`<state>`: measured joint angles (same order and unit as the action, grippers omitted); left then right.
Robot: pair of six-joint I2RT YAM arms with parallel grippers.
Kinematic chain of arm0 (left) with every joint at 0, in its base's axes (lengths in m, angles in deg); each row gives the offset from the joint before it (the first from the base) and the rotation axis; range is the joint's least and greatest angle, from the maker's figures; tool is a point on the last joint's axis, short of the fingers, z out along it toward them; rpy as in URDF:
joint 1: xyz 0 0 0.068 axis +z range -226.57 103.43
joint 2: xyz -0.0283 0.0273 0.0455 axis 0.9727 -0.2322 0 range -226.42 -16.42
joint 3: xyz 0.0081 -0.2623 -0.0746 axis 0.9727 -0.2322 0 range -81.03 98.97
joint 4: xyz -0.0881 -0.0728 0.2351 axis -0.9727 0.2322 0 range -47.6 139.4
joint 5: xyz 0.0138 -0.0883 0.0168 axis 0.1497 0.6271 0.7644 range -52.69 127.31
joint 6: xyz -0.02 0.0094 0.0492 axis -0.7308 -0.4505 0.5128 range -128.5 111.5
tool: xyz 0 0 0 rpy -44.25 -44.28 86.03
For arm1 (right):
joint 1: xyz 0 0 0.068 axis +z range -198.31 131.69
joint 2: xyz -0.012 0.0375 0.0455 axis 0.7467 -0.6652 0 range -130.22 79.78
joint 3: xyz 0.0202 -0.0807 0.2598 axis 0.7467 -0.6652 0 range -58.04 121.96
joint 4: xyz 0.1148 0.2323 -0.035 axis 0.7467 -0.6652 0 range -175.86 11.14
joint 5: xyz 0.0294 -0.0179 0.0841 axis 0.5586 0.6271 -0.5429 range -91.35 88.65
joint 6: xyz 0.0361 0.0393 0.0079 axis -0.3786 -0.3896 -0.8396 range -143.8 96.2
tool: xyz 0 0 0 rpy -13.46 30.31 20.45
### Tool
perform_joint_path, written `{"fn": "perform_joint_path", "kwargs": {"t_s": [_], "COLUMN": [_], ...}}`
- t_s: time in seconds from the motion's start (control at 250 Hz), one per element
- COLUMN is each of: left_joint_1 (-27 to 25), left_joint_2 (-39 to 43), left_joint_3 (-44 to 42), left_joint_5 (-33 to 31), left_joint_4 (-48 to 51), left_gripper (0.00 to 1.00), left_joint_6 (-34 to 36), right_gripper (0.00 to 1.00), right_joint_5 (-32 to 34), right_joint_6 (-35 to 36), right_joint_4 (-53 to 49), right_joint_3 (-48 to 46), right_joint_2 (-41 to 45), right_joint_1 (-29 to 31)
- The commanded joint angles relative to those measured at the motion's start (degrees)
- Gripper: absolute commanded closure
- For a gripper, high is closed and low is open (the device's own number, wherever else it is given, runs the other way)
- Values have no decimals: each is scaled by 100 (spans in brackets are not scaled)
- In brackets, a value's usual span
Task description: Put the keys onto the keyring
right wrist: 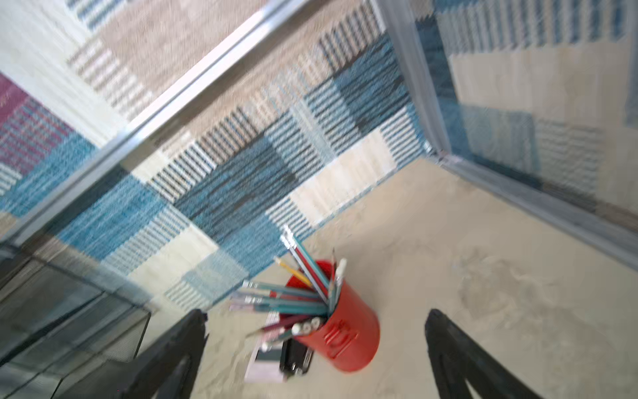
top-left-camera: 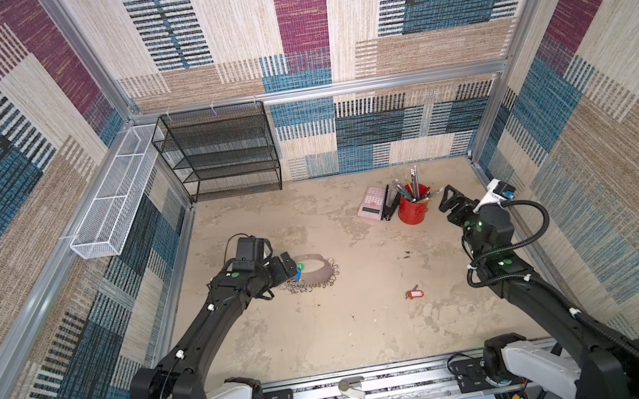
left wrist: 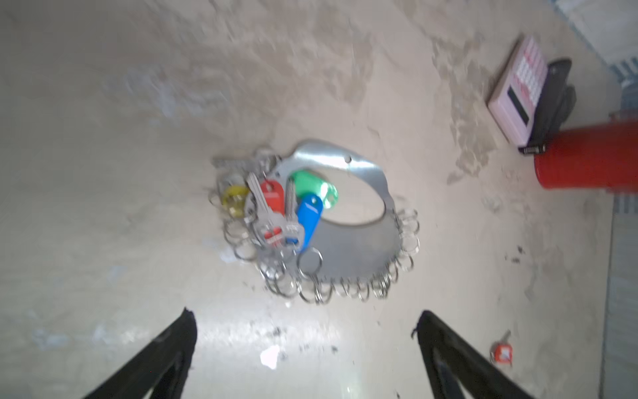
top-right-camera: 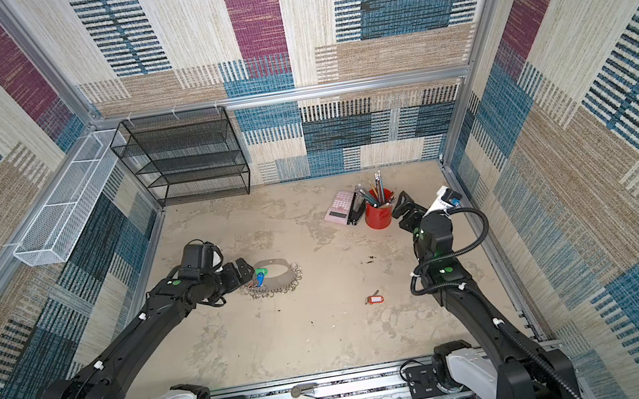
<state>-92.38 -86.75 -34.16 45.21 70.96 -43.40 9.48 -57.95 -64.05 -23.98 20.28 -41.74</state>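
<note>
We see left gripper [left wrist: 303,319] jaws spread, empty, just short of the keyring [left wrist: 348,248], tagged keys [left wrist: 276,214] bunched at its rim. Loose red-tagged key [top-left-camera: 415,293] lies well apart. Right gripper [right wrist: 316,316] likewise spread, empty.

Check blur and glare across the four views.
Left wrist view: mild motion blur, glare on the keyring band. Right wrist view: heavier smear, the red pencil cup soft. Both top views: sharp and evenly lit, the loose red-tagged key legible.
</note>
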Motion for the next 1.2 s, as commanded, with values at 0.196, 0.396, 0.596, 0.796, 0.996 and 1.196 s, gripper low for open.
{"fn": "perform_joint_path", "kwargs": {"t_s": [0.196, 0.396, 0.596, 0.796, 0.996, 1.196], "left_joint_1": [-738, -1098, -1152, -1042, -955, -1139], "left_joint_2": [-221, -1244, -2263, -2251, -2297, -3286], "left_joint_3": [15, 902, 1924, 1937, 1896, 3028], "left_joint_5": [123, -93, 47, -248, 612, 583], "left_joint_4": [555, 244, 779, 1279, 926, 1396], "left_gripper": [41, 54, 57, 56, 55, 60], "left_joint_6": [-931, -915, -384, -185, 151, 864], "right_gripper": [0, 0, 0, 0, 6, 11], "right_joint_5": [-2480, -2528, -2717, -2807, -2814, -3109], "right_joint_6": [-501, -166, -321, -180, 115, 85], "right_joint_4": [-1063, -1089, -834, -671, -734, -406], "right_joint_3": [-8, -53, -333, -418, -135, -81], "right_joint_2": [-129, -492, -945, -1212, -1683, -1952], "right_joint_1": [420, 844, 1148, 1592, 1812, 1822]}}
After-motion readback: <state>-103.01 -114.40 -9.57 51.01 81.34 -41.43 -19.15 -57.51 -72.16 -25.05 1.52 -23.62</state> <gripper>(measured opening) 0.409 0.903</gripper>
